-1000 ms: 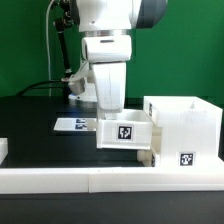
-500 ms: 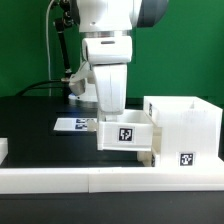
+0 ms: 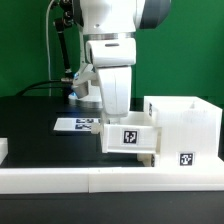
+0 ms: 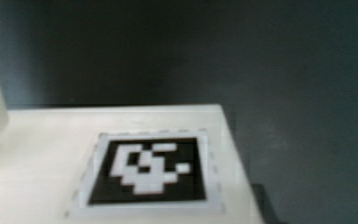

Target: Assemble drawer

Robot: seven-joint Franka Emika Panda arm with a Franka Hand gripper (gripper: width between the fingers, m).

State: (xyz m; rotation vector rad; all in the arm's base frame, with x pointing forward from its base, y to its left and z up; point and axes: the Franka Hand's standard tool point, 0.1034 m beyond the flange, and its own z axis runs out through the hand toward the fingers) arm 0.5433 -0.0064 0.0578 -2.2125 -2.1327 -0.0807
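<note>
Exterior view: the drawer's tall boxy shell (image 3: 184, 130) stands on the dark counter (image 3: 30, 118) toward the exterior view's right, with a square tag low on its front face. Against the shell's side, on the exterior view's left of it, a shallow tray (image 3: 130, 138) with a tag on its front is held level; below it a second tray's (image 3: 148, 158) edge juts from the shell. The arm's white wrist comes straight down onto the upper tray, and the hand (image 3: 118, 120) is largely hidden behind the tray's front wall, so I cannot tell how far its fingers are spread, but they most likely pinch the tray. The long low white border rail (image 3: 60, 178) runs along the front of the counter, and the marker board (image 3: 76, 125) lies flat behind the tray. The wrist view is blurred: it shows a white surface with a black-and-white tag (image 4: 151, 170), probably the tray, against dark counter.
</note>
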